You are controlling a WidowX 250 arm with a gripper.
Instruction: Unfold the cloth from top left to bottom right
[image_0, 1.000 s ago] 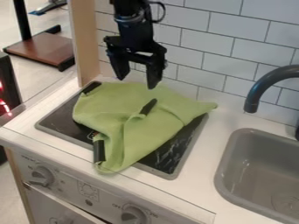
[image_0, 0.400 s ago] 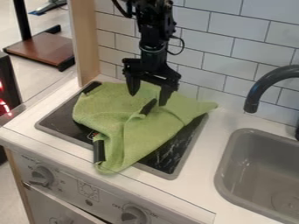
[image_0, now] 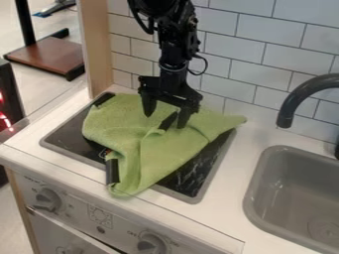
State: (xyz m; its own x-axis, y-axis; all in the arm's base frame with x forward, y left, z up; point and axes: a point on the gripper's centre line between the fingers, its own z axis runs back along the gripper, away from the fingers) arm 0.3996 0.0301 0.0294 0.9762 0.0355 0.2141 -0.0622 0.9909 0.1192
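Centrally, showed a matte, creased green cloth (image_0: 162, 154) draped across a squared, streaked black stovetop (image_0: 191, 173); included, over the cloth's back part, an angular black gripper (image_0: 165, 120) with widely parted fingers.

single fixed camera, set above and in front of the toy kitchen, looking down at a slant across the counter (image_0: 247, 168) toward the tiled wall (image_0: 228, 54), near enough for the stove top (image_0: 66, 135) to sit mid-view
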